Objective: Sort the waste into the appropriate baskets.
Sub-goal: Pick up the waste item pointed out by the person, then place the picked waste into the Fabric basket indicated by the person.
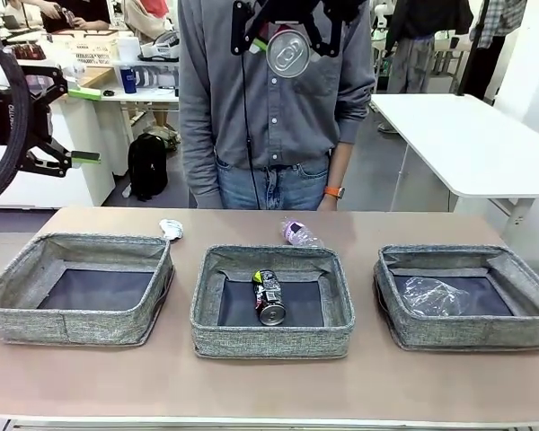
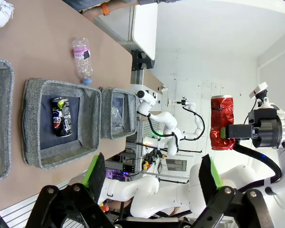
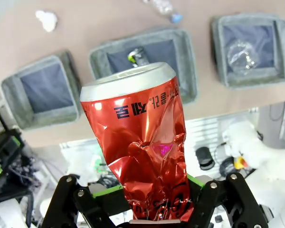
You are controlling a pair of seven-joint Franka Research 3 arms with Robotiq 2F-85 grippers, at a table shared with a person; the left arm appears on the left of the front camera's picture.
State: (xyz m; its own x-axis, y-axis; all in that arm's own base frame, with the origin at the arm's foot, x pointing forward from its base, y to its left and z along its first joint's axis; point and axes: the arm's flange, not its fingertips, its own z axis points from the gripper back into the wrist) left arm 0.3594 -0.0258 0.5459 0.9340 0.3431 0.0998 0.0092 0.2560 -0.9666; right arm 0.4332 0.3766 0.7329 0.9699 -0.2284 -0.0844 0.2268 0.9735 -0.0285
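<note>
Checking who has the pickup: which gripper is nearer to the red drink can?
Right. The right gripper is shut on the red drink can, holding it aloft; the left gripper is open, apart from it, off to the robot's left.

Dark Korean-looking chars on red drink can (image 3: 142, 142), can't make 'em out; nothing else legible.

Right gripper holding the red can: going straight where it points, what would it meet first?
Likely the middle basket, near the dark printed can in it; its red can would touch first.
</note>
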